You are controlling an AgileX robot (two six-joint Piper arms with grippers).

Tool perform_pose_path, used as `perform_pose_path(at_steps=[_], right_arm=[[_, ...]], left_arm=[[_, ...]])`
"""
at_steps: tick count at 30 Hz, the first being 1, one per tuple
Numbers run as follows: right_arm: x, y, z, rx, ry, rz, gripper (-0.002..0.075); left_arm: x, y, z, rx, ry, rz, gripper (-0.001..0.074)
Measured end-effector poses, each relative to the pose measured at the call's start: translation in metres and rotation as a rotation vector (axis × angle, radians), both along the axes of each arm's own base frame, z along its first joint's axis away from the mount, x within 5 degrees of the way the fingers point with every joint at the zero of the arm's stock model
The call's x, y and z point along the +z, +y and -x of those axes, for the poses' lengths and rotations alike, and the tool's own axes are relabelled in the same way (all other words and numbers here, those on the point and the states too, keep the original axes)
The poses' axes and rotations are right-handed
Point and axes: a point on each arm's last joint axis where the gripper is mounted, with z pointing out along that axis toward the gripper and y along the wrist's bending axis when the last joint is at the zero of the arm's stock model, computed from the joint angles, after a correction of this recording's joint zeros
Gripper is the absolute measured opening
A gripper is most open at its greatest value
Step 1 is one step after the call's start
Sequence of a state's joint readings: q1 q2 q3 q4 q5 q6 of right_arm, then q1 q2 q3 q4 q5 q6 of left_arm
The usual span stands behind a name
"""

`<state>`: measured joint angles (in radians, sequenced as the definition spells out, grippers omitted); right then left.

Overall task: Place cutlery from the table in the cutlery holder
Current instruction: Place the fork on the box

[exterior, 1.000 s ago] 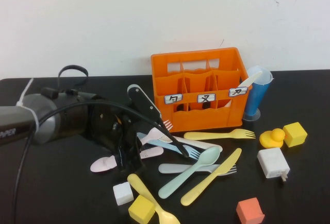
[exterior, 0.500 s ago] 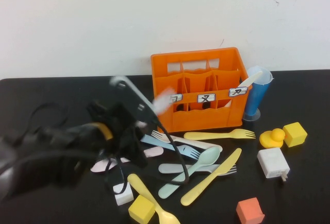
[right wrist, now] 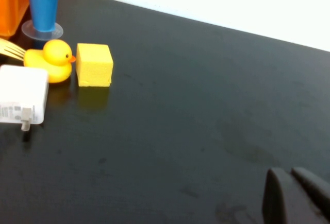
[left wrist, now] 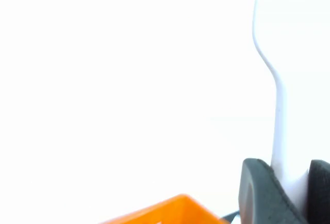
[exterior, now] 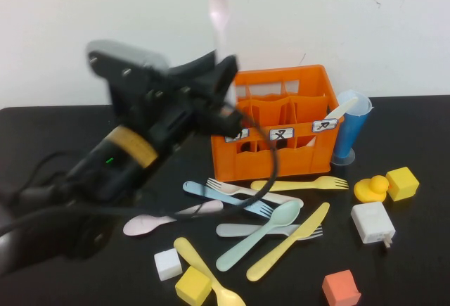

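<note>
My left gripper (exterior: 223,67) is raised above the table, level with the left end of the orange cutlery holder (exterior: 281,126). It is shut on a pale pink piece of cutlery (exterior: 219,10) that stands upright above it. In the left wrist view the jaws (left wrist: 294,183) clamp its stem (left wrist: 281,105), with the holder's rim (left wrist: 170,208) below. Several pieces lie on the black table (exterior: 70,144): a pink spoon (exterior: 151,221), blue fork (exterior: 225,197), mint spoon (exterior: 260,234), yellow knife (exterior: 288,241) and yellow fork (exterior: 299,183). My right gripper (right wrist: 291,195) is shut and empty, low over bare table.
A blue cup (exterior: 349,126) stands right of the holder, which has a white knife in it. A yellow duck (exterior: 370,188), yellow cube (exterior: 402,183), white charger (exterior: 372,223) and red cube (exterior: 341,288) lie at the right. A white cube (exterior: 167,264) and yellow cube (exterior: 193,286) lie in front.
My left gripper stayed shut on the pale pink piece, rose and swung up toward the holder's left end with the piece now upright. The rest has not moved.
</note>
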<state>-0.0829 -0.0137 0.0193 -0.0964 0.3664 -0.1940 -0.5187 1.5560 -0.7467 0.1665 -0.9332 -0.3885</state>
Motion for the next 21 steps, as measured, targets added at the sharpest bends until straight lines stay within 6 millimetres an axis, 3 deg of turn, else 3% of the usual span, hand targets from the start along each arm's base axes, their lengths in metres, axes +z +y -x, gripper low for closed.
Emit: perform_pose_path(at_steps=[5,13,21], right_arm=[[0.0,0.0,0.0,0.0,0.0,0.0,-0.0003],[0.0,0.0,0.0,0.0,0.0,0.0,-0.0003],[0.0,0.0,0.0,0.0,0.0,0.0,-0.0003]], left_arm=[[-0.004,-0.029,-0.03,-0.044,0.004,0.022,0.0144],[-0.04,-0.068,-0.076,-0.061,0.014,-0.021,0.0144],[-0.073,-0.084,-0.103,-0.051,0.056,-0.082,0.0144]])
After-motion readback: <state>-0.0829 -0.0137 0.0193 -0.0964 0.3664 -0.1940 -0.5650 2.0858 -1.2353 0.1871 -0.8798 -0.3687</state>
